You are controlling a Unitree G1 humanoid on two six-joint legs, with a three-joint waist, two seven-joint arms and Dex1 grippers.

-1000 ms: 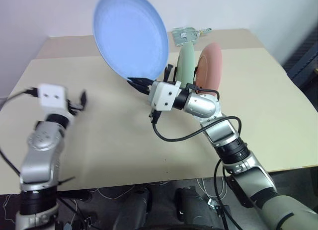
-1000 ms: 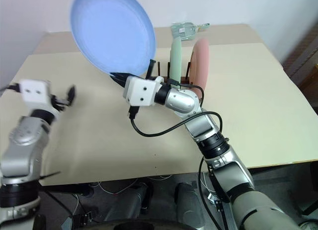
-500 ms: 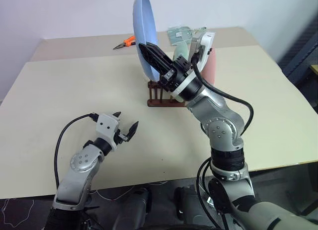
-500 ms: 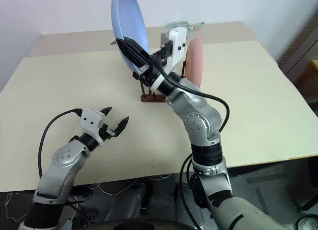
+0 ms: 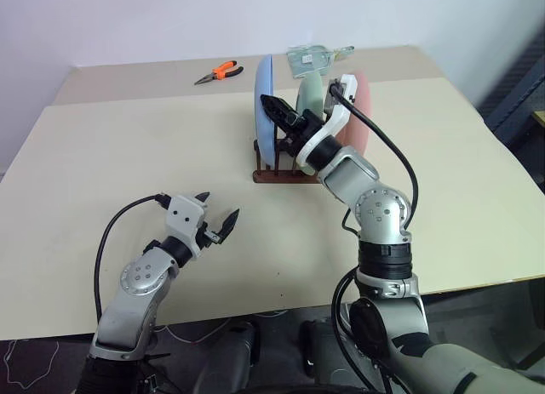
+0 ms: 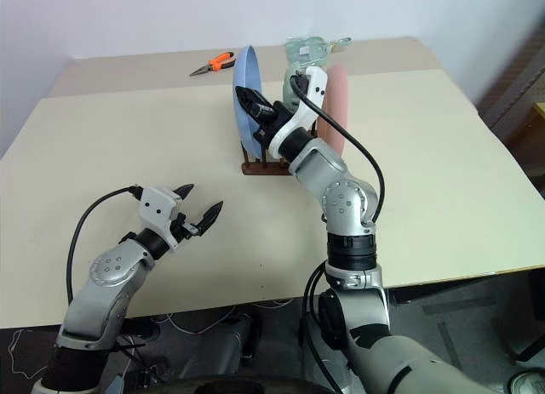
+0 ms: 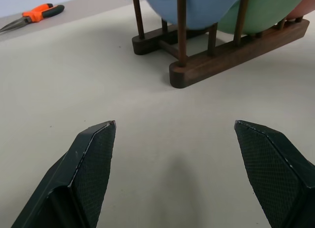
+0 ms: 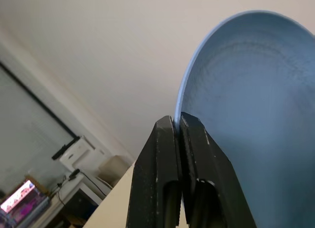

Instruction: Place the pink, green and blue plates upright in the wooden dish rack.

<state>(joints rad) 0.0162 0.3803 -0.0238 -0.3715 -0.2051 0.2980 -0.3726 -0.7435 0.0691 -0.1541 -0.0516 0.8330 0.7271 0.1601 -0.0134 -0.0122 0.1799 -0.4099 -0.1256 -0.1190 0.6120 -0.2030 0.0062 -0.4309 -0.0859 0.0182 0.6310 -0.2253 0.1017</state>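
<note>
The blue plate point(image 5: 265, 105) stands upright, edge-on, at the left end of the wooden dish rack point(image 5: 271, 174), its lower part between the pegs. My right gripper point(image 5: 278, 109) is shut on its rim, and the wrist view shows both fingers point(image 8: 162, 154) pinching the plate's edge point(image 8: 246, 90). The green plate point(image 5: 310, 100) and the pink plate point(image 5: 364, 113) stand upright in the rack to the right. My left gripper point(image 5: 219, 207) hovers open and empty over the table, in front and to the left of the rack point(image 7: 221, 60).
Orange-handled pliers point(image 5: 217, 71) lie at the back of the table behind the rack. A clear plastic packet point(image 5: 315, 58) lies behind the green plate. The beige table point(image 5: 128, 156) stretches open to the left and right of the rack.
My right gripper has rolled the blue plate from face-on to edge-on and lowered it into the rack's left end. My left arm dropped lower and then held still.
</note>
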